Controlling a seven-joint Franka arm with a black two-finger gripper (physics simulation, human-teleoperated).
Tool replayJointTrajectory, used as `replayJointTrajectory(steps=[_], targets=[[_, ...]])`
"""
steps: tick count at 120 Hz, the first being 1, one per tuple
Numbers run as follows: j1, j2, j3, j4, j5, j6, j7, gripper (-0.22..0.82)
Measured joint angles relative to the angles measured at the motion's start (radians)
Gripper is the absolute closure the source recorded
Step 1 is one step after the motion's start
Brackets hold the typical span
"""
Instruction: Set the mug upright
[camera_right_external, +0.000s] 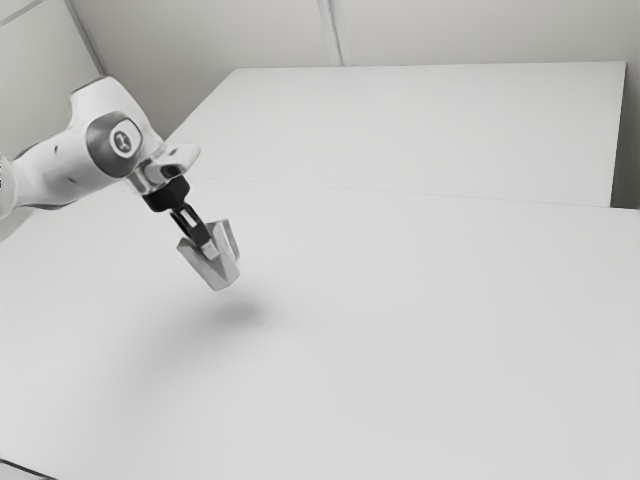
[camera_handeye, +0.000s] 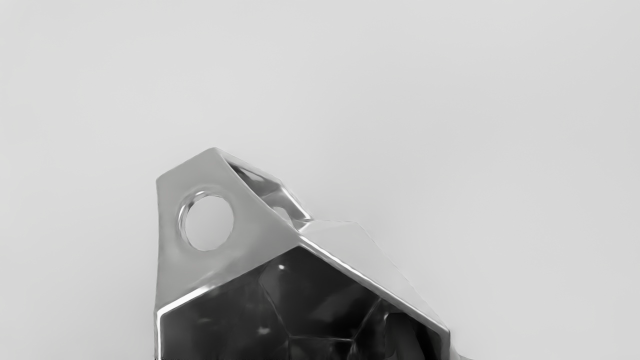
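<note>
Surroundings: a broad, matte white tabletop (camera_right_external: 400, 350) is extending beneath the arm (camera_right_external: 70, 165). A flat white panel (camera_right_external: 430, 130) is lying beyond it, toward two o'clock from the mug in the exterior view, with a thin seam running between the two. A pale wall (camera_right_external: 200, 40) is standing behind, its narrow vertical strip (camera_right_external: 335, 30) showing toward one o'clock. A thin dark line (camera_right_external: 28, 470) is crossing the near corner, toward seven o'clock. A soft grey shadow (camera_right_external: 243, 312) is falling on the tabletop toward five o'clock from the mug, apart from it.

Jaws: the black two-finger gripper (camera_right_external: 208, 243) is slanting down toward five o'clock and closing on the wall of the grey, faceted, glossy mug (camera_right_external: 212, 271). The jaws are standing near each other, gripping that wall; the exact gap is not readable.

Task item: the mug is hanging above the tabletop, tilting rather than standing upright. Its dark, polygonal interior (camera_handeye: 320, 300) is facing the wrist camera. A faceted grey projection (camera_handeye: 170, 225), pierced by a round hole, is jutting from its side, toward two o'clock from the body in the exterior view.
</note>
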Motion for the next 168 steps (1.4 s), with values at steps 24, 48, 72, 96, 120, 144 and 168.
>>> replayJointTrajectory(steps=[24,48,72,96,120,144,168], targets=[[-0.022,0.014,-0.007,-0.012,0.18,0.08,-0.18,0.79],[-0.046,0.026,-0.007,-0.1,0.225,0.197,-0.336,0.79],[-0.05,0.081,-0.008,-0.125,0.235,0.268,-0.452,0.78],[-0.044,0.08,-0.011,-0.158,0.233,0.304,-0.533,0.55],[-0.057,0.037,-0.013,-0.164,0.23,0.313,-0.59,0.22],[-0.066,-0.018,-0.015,-0.102,0.228,0.265,-0.626,0.09],[-0.071,0.072,-0.015,0.192,0.212,0.084,-0.654,0.03]])
